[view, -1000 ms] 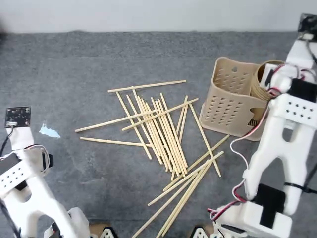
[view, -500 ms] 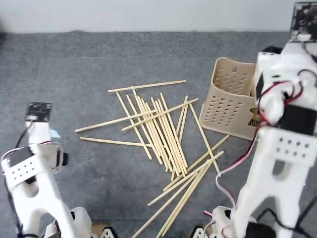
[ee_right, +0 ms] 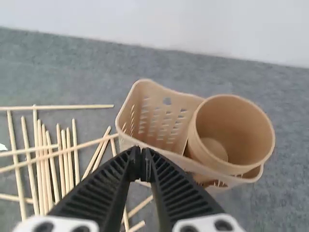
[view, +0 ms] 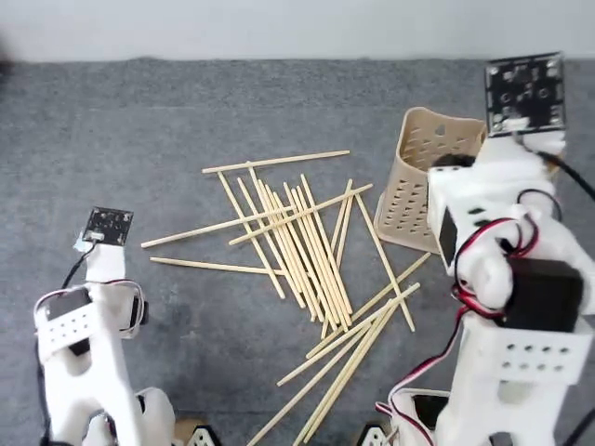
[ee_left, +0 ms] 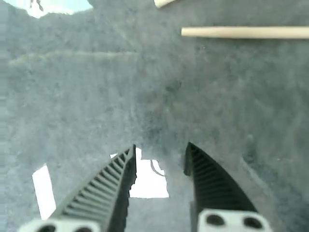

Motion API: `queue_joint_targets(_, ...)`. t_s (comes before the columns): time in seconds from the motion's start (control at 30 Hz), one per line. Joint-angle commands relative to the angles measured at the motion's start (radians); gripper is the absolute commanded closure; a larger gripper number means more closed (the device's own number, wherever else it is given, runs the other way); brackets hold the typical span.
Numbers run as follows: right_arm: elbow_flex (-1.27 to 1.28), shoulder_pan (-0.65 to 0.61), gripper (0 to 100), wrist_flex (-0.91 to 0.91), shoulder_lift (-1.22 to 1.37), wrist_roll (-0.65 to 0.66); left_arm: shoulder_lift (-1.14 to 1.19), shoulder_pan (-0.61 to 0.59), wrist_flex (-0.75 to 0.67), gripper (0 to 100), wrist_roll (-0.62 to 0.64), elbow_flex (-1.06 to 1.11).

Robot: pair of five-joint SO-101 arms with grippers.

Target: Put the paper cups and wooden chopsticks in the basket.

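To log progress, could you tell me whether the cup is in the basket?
In: the cup stands upright, mouth up, inside the basket, whose rim runs around it.

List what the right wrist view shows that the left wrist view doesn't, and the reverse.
Right wrist, not left: the basket with a paper cup inside it, and the right gripper, shut. Left wrist, not right: the left gripper, open, over white scraps on the grey mat. Both: wooden chopsticks lying on the grey mat.
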Motion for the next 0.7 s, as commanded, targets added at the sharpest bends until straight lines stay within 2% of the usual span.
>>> queue_joint_targets(0.0,-0.003,-0.008,98.7,0.058,-0.025,-0.005,-0.17,0.026,-0.018,86,-0.005,0.054)
queue_joint_targets(0.2,-0.003,-0.033,98.8,0.125,-0.024,-0.069,-0.624,0.055,0.009,86,0.005,0.26)
queue_joint_targets(0.43,-0.002,-0.166,98.8,0.266,-0.019,-0.08,-1.097,0.058,0.272,86,0.005,0.358)
queue_joint_targets(0.5,0.015,-0.206,98.7,0.308,-0.019,-0.129,-1.206,0.058,0.328,86,0.005,0.387)
queue_joint_targets(0.67,0.207,-0.251,98.7,0.32,-0.03,-0.239,-1.18,0.057,0.327,86,0.003,0.401)
